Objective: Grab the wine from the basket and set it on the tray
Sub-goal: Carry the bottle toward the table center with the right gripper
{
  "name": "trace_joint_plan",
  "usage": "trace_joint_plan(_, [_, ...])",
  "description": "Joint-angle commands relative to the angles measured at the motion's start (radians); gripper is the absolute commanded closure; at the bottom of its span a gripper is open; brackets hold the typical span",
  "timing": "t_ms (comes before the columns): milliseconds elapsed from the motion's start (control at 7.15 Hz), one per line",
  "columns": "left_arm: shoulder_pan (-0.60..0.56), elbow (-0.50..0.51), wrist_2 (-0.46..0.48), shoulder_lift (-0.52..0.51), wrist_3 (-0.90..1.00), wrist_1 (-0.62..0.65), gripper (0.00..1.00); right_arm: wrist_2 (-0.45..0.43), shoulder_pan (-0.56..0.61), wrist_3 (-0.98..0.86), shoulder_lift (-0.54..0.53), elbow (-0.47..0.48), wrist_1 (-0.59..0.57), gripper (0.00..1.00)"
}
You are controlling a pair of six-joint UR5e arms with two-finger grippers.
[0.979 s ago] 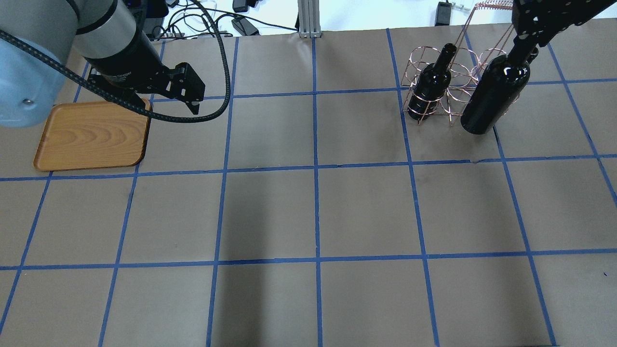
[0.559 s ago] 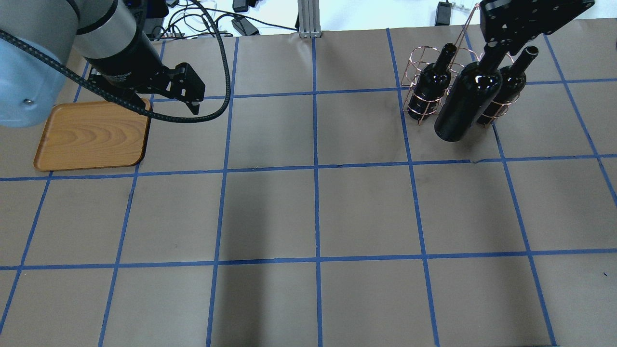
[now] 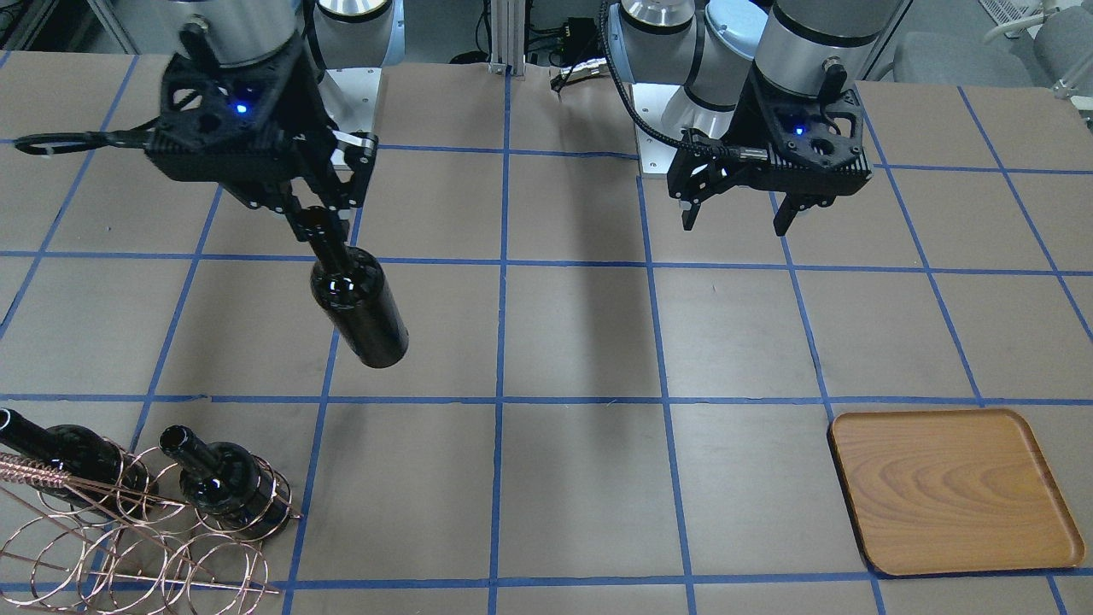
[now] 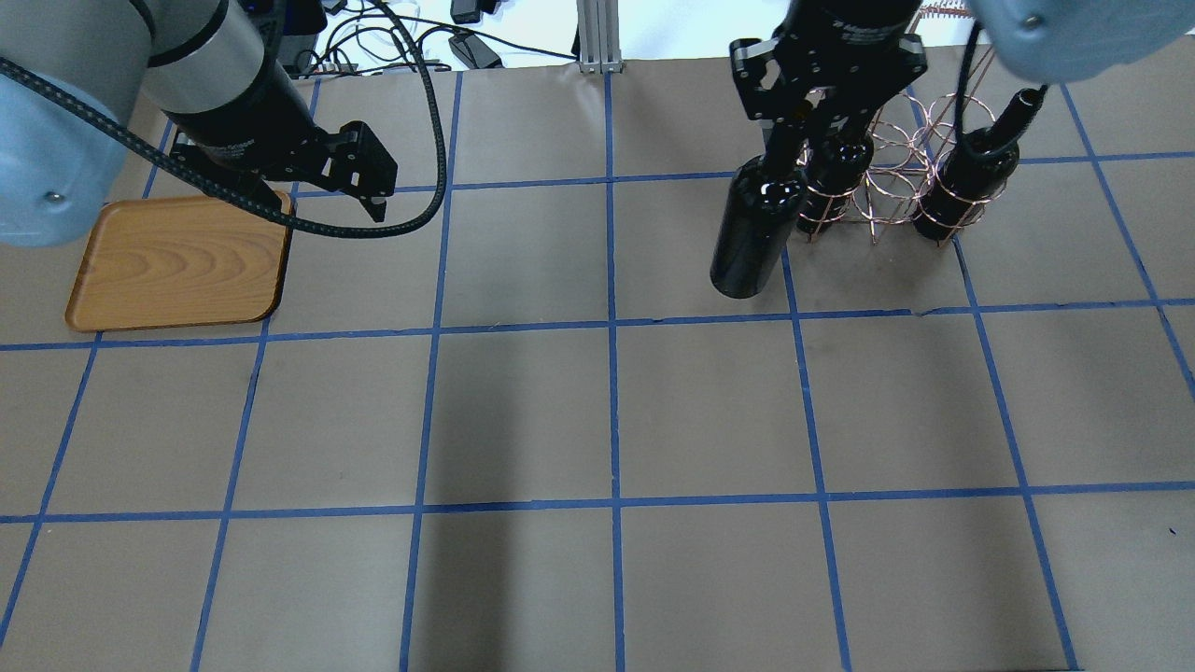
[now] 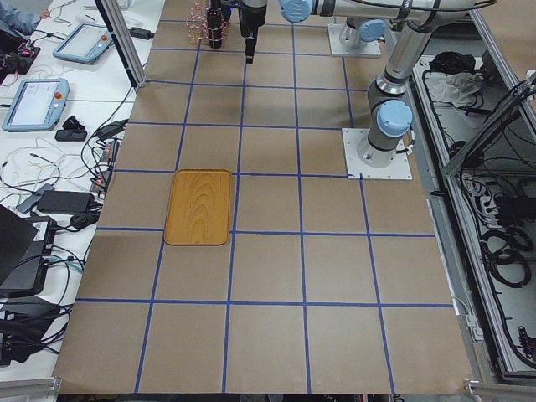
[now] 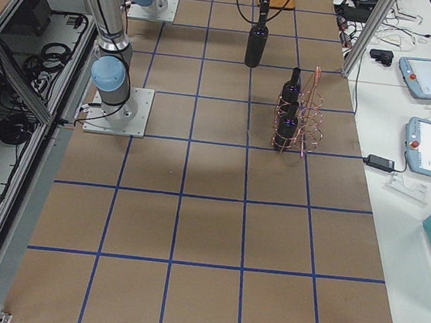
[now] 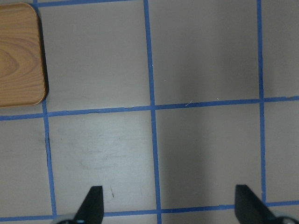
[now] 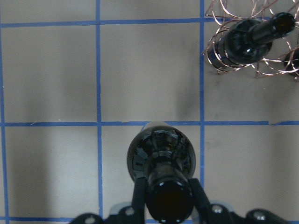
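Observation:
My right gripper [image 4: 803, 131] is shut on the neck of a near-black wine bottle [image 4: 752, 229] and holds it hanging upright above the table, just left of the copper wire basket [image 4: 876, 207]. The right wrist view looks down on the bottle [image 8: 161, 149] between the fingers. Two more bottles [image 4: 966, 182] [image 3: 218, 483] stand in the basket [image 3: 128, 547]. The wooden tray [image 4: 177, 261] lies empty at the far left. My left gripper [image 4: 378, 196] hovers open and empty just right of the tray; its view shows the tray's corner [image 7: 18, 56].
Brown paper with a blue tape grid covers the table. Cables and power adapters [image 4: 467, 47] and an aluminium post [image 4: 597, 37] sit along the far edge. Operator tablets [image 6: 427, 76] lie on a side table beyond the basket.
My right gripper has carried the bottle to the left, away from the basket and toward the table's middle. The left arm has not moved.

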Motion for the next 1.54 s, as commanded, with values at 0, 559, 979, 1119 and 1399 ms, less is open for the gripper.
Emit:
trace_joint_plan(0, [0.001, 0.001, 0.0, -0.001, -0.001, 0.001, 0.0, -0.006, 0.138, 0.155, 0.073, 0.003, -0.072, 1.0])
trace_joint_plan(559, [0.001, 0.0, 0.0, 0.001, 0.001, 0.0, 0.0, -0.006, 0.243, 0.26, 0.156, 0.075, -0.159, 1.0])
trace_joint_plan(979, [0.003, 0.0, 0.002, 0.008, 0.001, -0.002, 0.0, -0.006, 0.286, 0.3, 0.158, 0.118, -0.212, 1.0])
trace_joint_plan(1119, [0.012, 0.0, 0.003, 0.016, 0.005, -0.005, 0.0, -0.009, 0.289, 0.3, 0.161, 0.118, -0.207, 1.0])
trace_joint_plan(1399, [0.015, 0.0, 0.008, 0.024, 0.019, -0.006, 0.0, -0.049, 0.289, 0.295, 0.159, 0.118, -0.192, 1.0])
